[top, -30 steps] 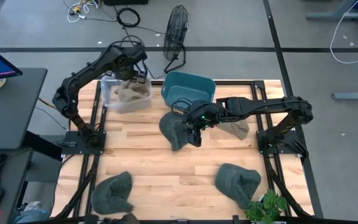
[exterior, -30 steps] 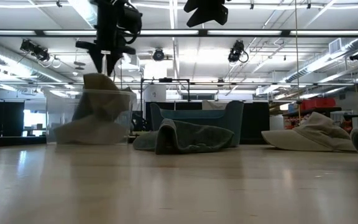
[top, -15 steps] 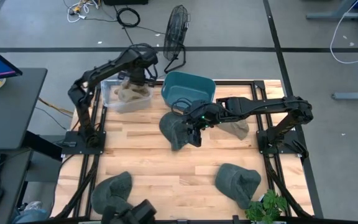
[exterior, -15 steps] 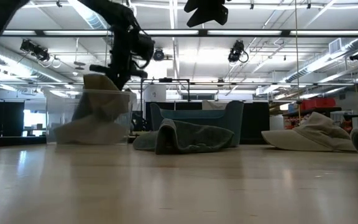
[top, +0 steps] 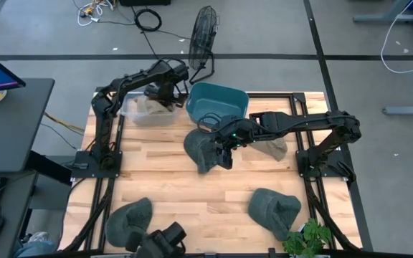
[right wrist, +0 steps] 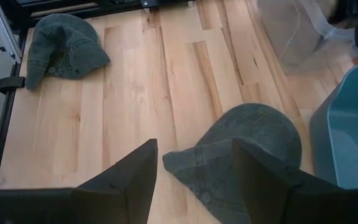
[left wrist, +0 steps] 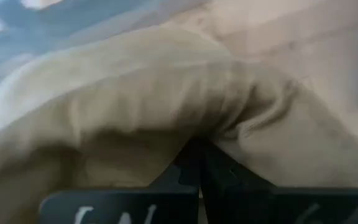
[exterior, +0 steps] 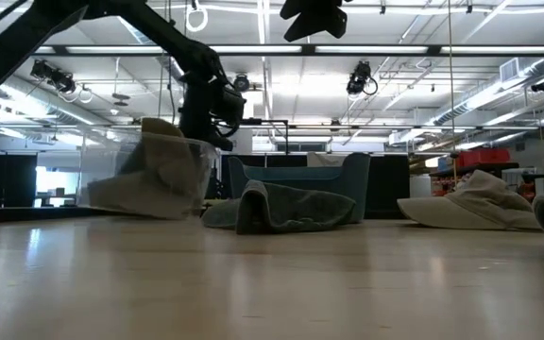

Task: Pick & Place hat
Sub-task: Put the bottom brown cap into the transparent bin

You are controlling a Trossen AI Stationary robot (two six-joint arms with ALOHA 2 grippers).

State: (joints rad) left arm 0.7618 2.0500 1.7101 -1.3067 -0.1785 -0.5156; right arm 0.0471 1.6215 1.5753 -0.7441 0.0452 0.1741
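- The left gripper (top: 165,92) is down in the clear bin (top: 136,113) at the bench's (top: 171,186) far left corner, fingers pinched together on the tan hat (left wrist: 166,106); the cloth fills the wrist view right in front of them.
- In the low view the clear bin sits tipped off level, one edge lifted.
- The right gripper (right wrist: 194,163) hangs with its fingers spread apart directly over a dark green hat (top: 201,149) lying crumpled mid-bench, not touching it.
- Just beyond that gripper stands the teal bin (top: 217,100); no hat is visible inside it.
- As I judge it, most of the job remains: another tan hat (top: 272,148) lies beside the right arm, and two green hats (top: 129,218) (top: 274,209) rest at the near edge, all unsorted.
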